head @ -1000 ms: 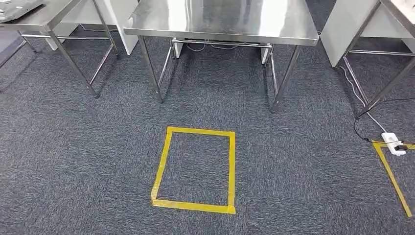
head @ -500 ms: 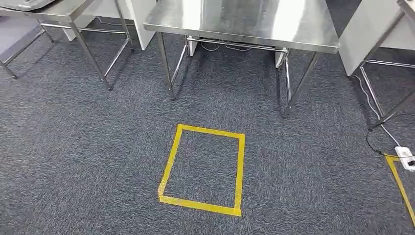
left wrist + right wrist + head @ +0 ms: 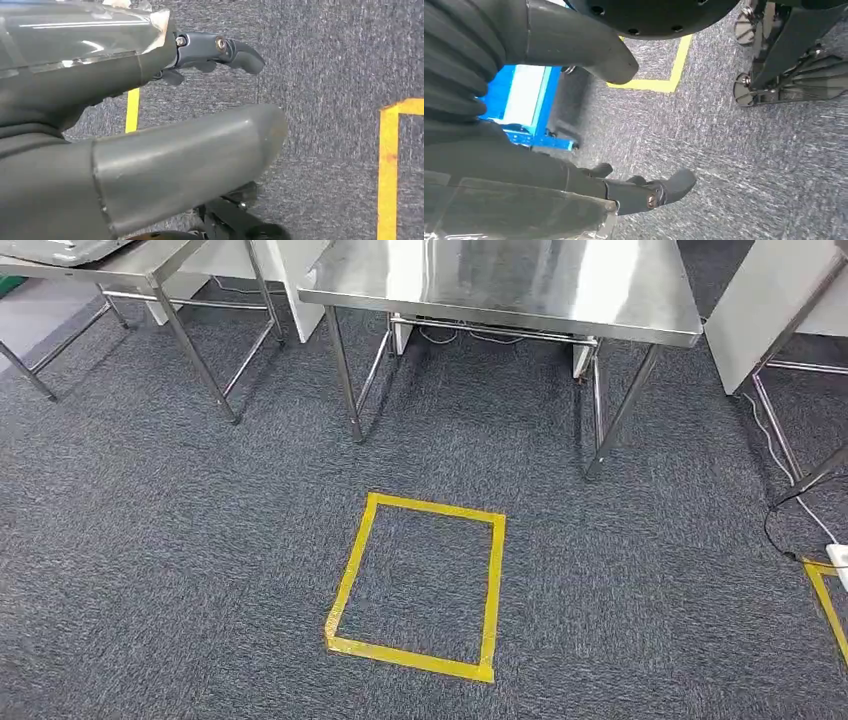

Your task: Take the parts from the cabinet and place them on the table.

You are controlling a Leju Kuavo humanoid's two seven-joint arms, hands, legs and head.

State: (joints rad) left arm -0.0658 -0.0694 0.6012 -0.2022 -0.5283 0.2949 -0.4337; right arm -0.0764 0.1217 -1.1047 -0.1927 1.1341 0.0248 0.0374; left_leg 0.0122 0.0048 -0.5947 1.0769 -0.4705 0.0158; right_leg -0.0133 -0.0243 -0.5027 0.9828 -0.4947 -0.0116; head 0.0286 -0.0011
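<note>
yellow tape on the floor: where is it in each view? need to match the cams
Head view: a full yellow tape square on the carpet, centre of the picture, in front of the steel table.
Left wrist view: yellow tape strips beyond the left hand.
Right wrist view: a yellow tape corner past the right hand.
Shared landmark: the grey carpet. Whether it is the same square, I cannot tell.

Grey ribbed wrist covers, thick matte-grey thumbs, darker fingers with small silver screws on the left robot hand and right robot hand, clear film over the backs.
</note>
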